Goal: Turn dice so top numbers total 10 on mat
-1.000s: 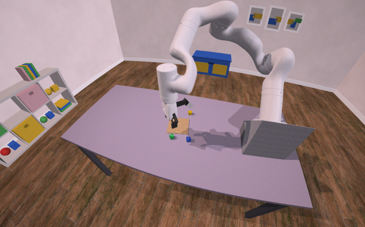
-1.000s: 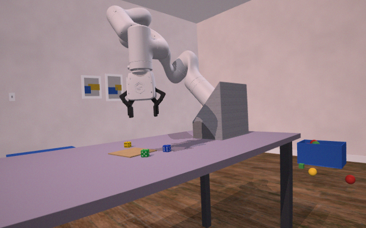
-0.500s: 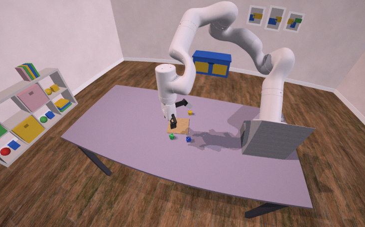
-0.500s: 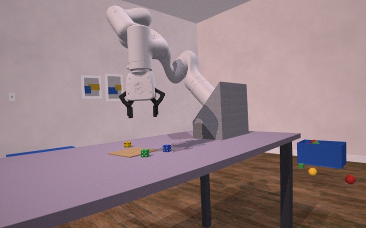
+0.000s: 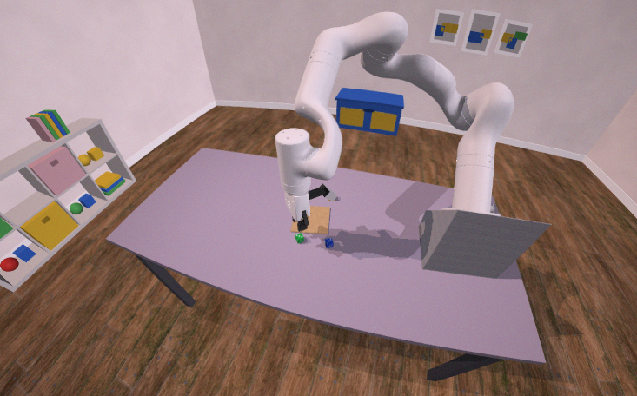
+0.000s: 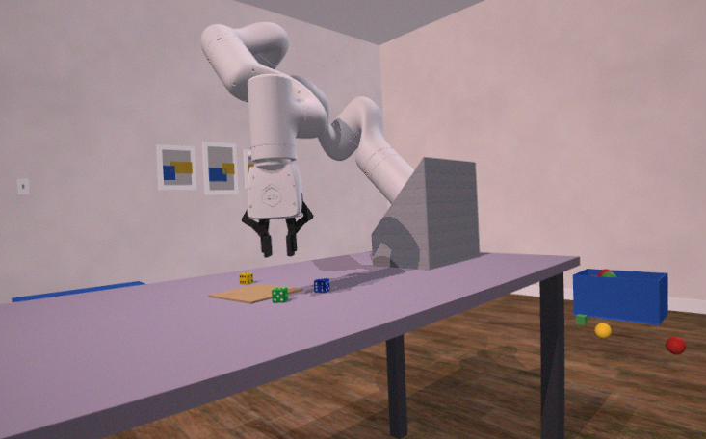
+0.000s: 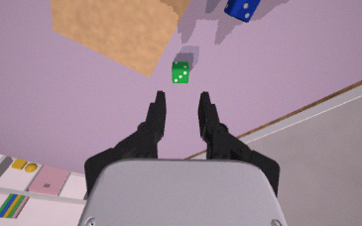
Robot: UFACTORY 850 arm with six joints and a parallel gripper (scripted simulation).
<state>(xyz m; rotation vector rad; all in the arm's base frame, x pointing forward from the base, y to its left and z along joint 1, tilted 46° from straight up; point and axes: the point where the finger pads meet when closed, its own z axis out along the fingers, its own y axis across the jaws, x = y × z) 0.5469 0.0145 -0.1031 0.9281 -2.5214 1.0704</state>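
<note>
The tan mat (image 5: 319, 219) (image 6: 246, 294) (image 7: 109, 30) lies flat on the purple table (image 5: 222, 211) (image 6: 126, 338). The green die (image 5: 299, 238) (image 6: 279, 295) (image 7: 181, 72) lies on the table just off the mat's corner, and a face with three pips shows in the wrist view. The blue die (image 5: 328, 242) (image 6: 321, 285) (image 7: 241, 10) lies on the table beside it, also off the mat. The yellow die (image 6: 246, 277) lies on the table beyond the mat. My gripper (image 5: 302, 227) (image 6: 278, 253) (image 7: 182, 101) hangs well above the mat's edge near the green die. Its fingers are partly closed with nothing between them.
A large grey wedge block (image 5: 473, 243) (image 6: 431, 218) stands on the table by the arm's base. A shelf (image 5: 40, 196) stands left of the table, a blue cabinet (image 5: 368, 110) at the back wall, and a blue bin (image 6: 617, 296) with balls on the floor.
</note>
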